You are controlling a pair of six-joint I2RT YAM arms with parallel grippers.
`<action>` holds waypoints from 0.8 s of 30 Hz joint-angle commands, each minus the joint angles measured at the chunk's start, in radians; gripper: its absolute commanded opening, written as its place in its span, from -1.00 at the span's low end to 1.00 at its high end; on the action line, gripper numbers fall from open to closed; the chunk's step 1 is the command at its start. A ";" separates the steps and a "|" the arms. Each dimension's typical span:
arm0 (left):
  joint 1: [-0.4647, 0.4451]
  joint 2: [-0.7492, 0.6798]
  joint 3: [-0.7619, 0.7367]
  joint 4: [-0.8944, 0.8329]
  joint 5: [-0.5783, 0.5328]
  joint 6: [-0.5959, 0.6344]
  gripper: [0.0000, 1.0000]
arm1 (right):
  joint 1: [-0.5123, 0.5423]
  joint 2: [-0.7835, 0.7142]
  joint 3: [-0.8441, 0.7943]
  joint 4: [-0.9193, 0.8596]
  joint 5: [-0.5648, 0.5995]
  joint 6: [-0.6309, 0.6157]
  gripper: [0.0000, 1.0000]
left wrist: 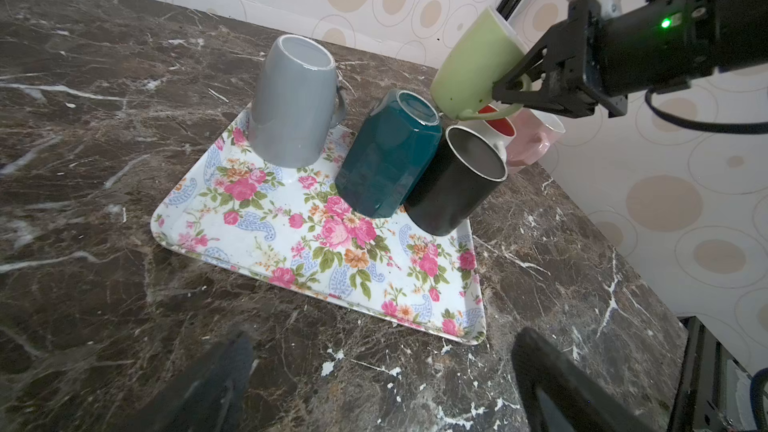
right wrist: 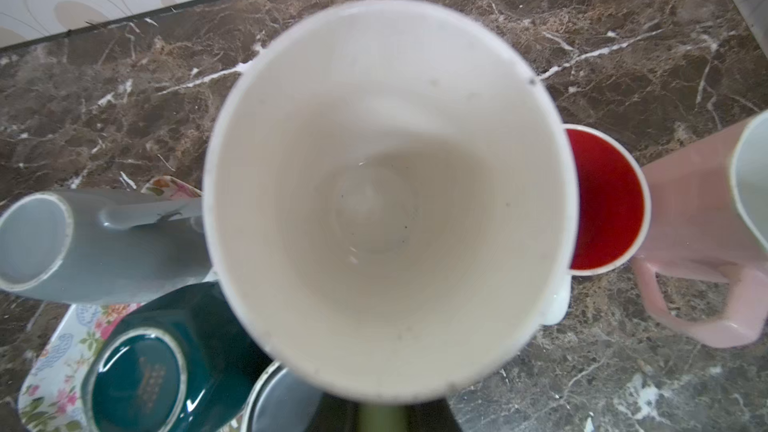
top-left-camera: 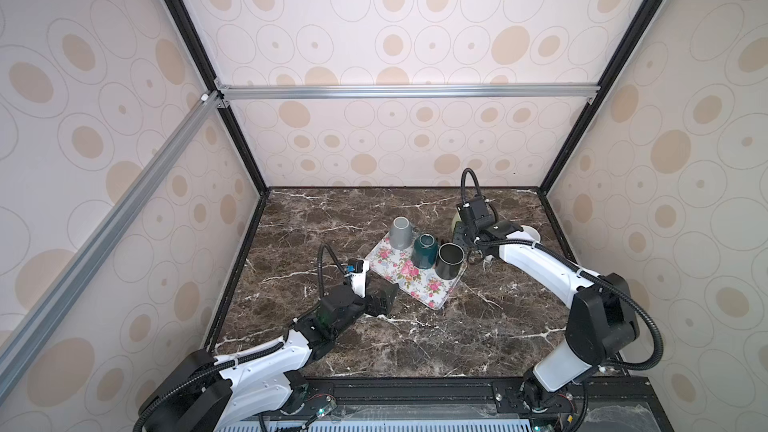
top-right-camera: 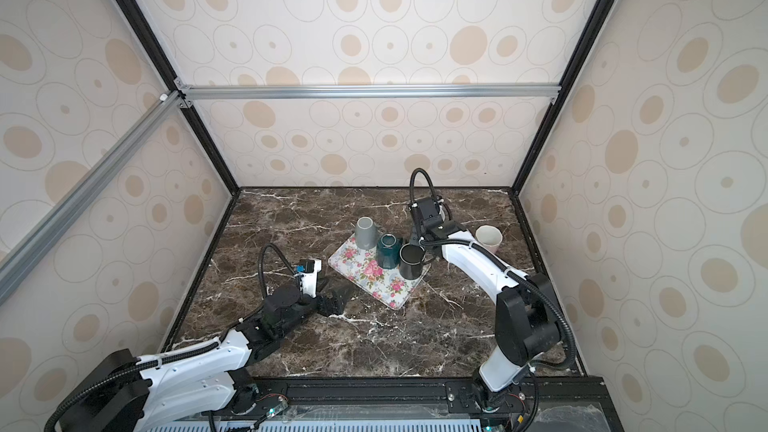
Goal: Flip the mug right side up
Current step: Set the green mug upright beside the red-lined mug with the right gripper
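The right hand [left wrist: 513, 91] is clamped on the handle of the green mug [left wrist: 473, 64], its fingers nearly together around that thin loop. The mug hangs clear of the counter [left wrist: 104, 160], tilted, base toward the floral tray [left wrist: 257, 243] and mouth toward the arm. From the right wrist view its white inside [right wrist: 386, 201] fills the frame, with nothing in it. In a top view only a sliver of the green mug [top-left-camera: 457, 218] shows behind the wrist.

The left hand [top-left-camera: 384, 299] rests low near the tray's front corner, its fingers spread wide apart and holding nothing; both blurred fingertips [left wrist: 552, 376] frame the bottom of the left wrist view.

On the tray stand a grey mug [left wrist: 291, 101] and a teal mug [left wrist: 386, 155], both upside down, and a black mug [left wrist: 453, 184] with its mouth up, at the tray's right edge and touching the teal one. Just beyond, on the counter under the lifted mug, sit a white mug with a red inside [left wrist: 498, 126] and a pink mug [left wrist: 532, 139], close together. The counter in front of the tray and toward the near edge is bare; the back right corner is crowded.

The teal mug's base carries faint gold marks [right wrist: 149, 371], probably writing, too small to read.
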 commanded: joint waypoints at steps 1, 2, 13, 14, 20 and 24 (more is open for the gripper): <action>-0.006 0.003 0.001 0.021 -0.019 0.016 0.96 | -0.003 0.021 0.054 0.041 0.071 -0.015 -1.00; -0.005 0.004 0.000 0.021 -0.023 0.016 0.96 | -0.002 0.034 0.061 0.031 0.083 -0.015 -1.00; -0.006 0.013 0.004 0.021 -0.026 0.011 0.96 | -0.011 0.147 0.091 -0.014 0.126 -0.011 -1.00; -0.005 0.013 0.005 0.020 -0.027 0.013 0.96 | -0.012 0.154 0.088 -0.014 0.119 -0.007 -1.00; -0.005 0.006 0.006 0.012 -0.039 0.014 0.96 | -0.040 0.171 0.090 -0.039 0.090 0.021 -1.00; -0.006 0.003 0.007 0.009 -0.038 0.016 0.96 | -0.058 0.204 0.128 -0.118 0.096 0.055 -1.00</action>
